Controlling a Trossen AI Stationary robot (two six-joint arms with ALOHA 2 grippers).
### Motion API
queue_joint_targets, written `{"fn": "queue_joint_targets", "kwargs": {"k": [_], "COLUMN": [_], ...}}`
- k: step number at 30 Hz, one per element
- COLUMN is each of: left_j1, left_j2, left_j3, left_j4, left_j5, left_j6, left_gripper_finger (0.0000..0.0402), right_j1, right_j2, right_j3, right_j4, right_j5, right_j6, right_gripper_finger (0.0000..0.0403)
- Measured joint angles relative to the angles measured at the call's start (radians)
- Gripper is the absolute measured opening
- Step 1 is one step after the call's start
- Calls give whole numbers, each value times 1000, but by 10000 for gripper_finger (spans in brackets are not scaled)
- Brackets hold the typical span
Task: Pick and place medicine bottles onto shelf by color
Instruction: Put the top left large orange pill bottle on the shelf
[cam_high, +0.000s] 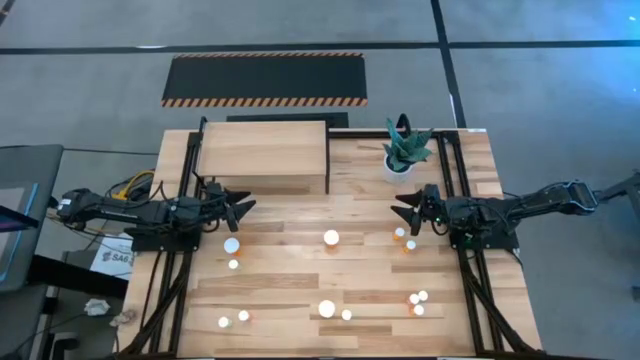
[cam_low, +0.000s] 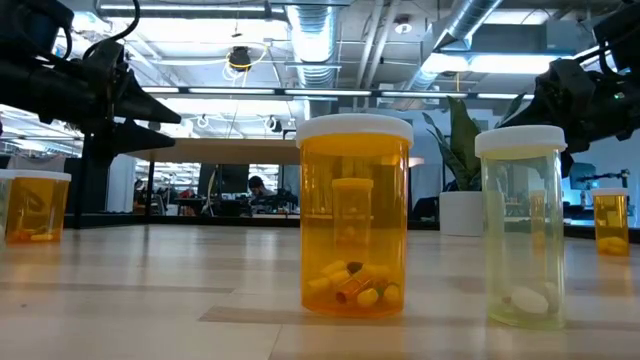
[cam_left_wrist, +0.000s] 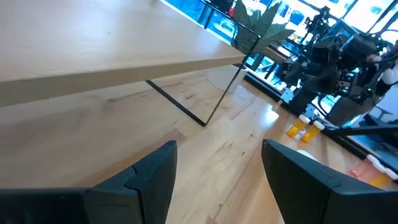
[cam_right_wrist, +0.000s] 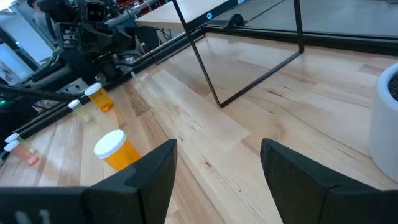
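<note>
The left claw (cam_high: 245, 208) is hovering over the table (cam_high: 300, 270) just in front of the shelf (cam_high: 264, 150), at the table's left side. Its fingers (cam_left_wrist: 152, 177) are standing wide apart and are gripping nothing; only bare wood is showing between them in the left wrist view.

The right claw (cam_high: 400, 212) is hovering at the table's right side, near the plant pot (cam_high: 398, 168). Its fingers (cam_right_wrist: 155, 171) are also standing wide apart and empty. Both claws are pointing inward, toward each other.

The shelf is sitting at the table's far left, on thin black legs, and its plank top is carrying nothing.

The bottles are standing scattered over the near half of the table, all upright with white caps up:
- two near the left claw (cam_high: 232, 245);
- one in the centre (cam_high: 331, 238);
- two just beside the right claw (cam_high: 405, 240);
- two at the near left (cam_high: 233, 319);
- two at the near centre (cam_high: 327, 309);
- a cluster at the near right (cam_high: 418, 303).

In the low view, a large orange bottle (cam_low: 355, 215) is holding mixed pills, and a pale yellowish bottle (cam_low: 521, 225) is standing just beside it.

A black mat (cam_high: 264, 79) with orange-striped edges is lying on the floor beyond the table.
</note>
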Motion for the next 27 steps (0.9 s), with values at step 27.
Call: {"fn": "queue_joint_targets", "kwargs": {"k": [27], "left_j1": [0], "left_j2": [0], "left_j3": [0], "left_j4": [3], "left_j5": [-79], "left_j6": [105], "left_gripper_finger": [222], "right_j1": [0], "right_j2": [0], "right_j3": [0], "right_j4": [0], "right_j5": [0], "right_j6": [0], "right_gripper_finger": [256]}}
